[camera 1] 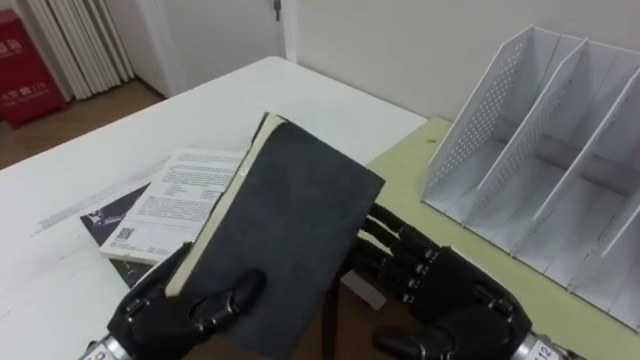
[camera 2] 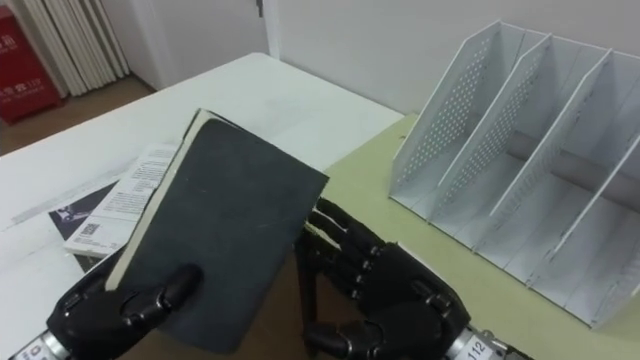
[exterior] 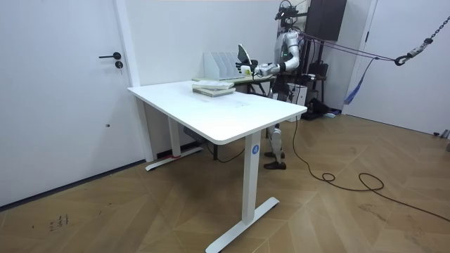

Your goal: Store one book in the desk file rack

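Left hand [camera 1: 165, 315] up close is clamped on the dark book [camera 1: 290, 225], lifted off the counter [camera 1: 250, 90]. The right hand [camera 1: 450, 300] props it flat-fingered, probably steadying it for the file rack [camera 1: 540, 150].

The book [camera 1: 290, 235] is held tilted over the joint between the white table [camera 1: 250, 100] on the left and the low desk [camera 1: 470, 250] adjoining it on the right. The left hand [camera 1: 165, 315] is clasped on its lower left corner, and the right hand [camera 1: 450, 300] has straight fingers against its right edge. A stack of printed matter [camera 1: 170, 200] lies on the white table, left of and partly behind the book. The file rack [camera 1: 560, 150] stands on the low desk to the right, well apart from the book.
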Controlling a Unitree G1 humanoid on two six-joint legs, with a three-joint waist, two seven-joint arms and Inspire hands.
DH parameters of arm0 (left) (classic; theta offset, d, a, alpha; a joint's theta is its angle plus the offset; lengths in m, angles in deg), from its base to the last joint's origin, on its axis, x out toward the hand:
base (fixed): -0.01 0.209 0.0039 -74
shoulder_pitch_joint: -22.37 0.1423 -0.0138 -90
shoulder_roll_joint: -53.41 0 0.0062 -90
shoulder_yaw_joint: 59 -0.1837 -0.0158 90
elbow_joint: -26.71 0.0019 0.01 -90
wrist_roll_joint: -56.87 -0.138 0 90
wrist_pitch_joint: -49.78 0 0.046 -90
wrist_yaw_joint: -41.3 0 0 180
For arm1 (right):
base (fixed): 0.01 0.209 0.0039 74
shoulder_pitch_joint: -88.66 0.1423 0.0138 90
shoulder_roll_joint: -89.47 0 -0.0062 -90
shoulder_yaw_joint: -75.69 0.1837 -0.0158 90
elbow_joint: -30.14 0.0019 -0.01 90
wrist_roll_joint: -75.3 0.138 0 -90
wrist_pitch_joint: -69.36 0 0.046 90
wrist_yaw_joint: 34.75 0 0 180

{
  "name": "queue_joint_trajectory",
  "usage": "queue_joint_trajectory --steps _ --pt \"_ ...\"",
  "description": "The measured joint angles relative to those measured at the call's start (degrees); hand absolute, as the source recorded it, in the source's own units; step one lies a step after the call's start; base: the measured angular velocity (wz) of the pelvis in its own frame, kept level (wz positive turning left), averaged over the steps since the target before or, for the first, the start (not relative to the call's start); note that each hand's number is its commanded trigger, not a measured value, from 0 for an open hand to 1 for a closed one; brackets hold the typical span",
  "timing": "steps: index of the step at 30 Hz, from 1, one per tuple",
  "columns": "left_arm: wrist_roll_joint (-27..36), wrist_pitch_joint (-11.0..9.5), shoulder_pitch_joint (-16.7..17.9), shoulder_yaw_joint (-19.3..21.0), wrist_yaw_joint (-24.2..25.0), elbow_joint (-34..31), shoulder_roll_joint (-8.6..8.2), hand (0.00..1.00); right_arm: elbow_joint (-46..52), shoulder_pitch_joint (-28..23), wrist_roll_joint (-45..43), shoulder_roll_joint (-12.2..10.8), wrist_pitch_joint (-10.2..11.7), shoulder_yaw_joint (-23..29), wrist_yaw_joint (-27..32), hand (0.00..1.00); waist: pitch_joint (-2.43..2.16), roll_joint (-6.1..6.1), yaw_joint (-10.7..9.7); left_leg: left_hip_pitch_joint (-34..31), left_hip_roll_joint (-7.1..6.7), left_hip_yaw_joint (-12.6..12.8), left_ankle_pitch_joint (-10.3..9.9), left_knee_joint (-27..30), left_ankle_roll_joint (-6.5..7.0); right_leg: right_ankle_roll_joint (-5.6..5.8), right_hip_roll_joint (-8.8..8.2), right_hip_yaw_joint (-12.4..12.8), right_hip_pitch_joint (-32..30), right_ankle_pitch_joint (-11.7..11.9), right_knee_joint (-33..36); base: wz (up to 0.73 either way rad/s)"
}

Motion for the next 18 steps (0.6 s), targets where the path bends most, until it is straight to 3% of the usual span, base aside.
queue_joint_trajectory --steps 4,9,18 --pt "0.00 0.01 -0.50 -3.17 0.64 0.01 0.05 1.00 0.00 0.05 1.66 0.93 -0.69 -3.15 -1.21 0.00 0.06 -0.14 -0.15 -0.13 0.00 -0.05 -0.01 0.00 0.00 0.01 -0.04 -0.33 0.04 -0.01 -0.04 0.03" --pt "0.32 0.02 -2.45 -7.49 1.25 1.21 1.94 1.00 0.00 0.24 1.74 2.00 -1.14 -4.64 -1.66 0.00 0.07 -0.10 -0.55 -0.13 0.01 -0.04 0.00 0.01 0.00 0.01 -0.03 -0.32 0.03 -0.01 0.00 0.00" --pt "1.89 0.01 -2.94 -9.51 1.29 3.15 1.97 1.00 -0.26 0.25 5.75 4.55 -1.19 -6.72 -1.34 0.00 0.23 0.09 -1.20 -0.10 0.04 0.02 0.00 -0.06 -0.01 0.01 0.07 -0.08 -0.06 -0.01 0.28 0.00"
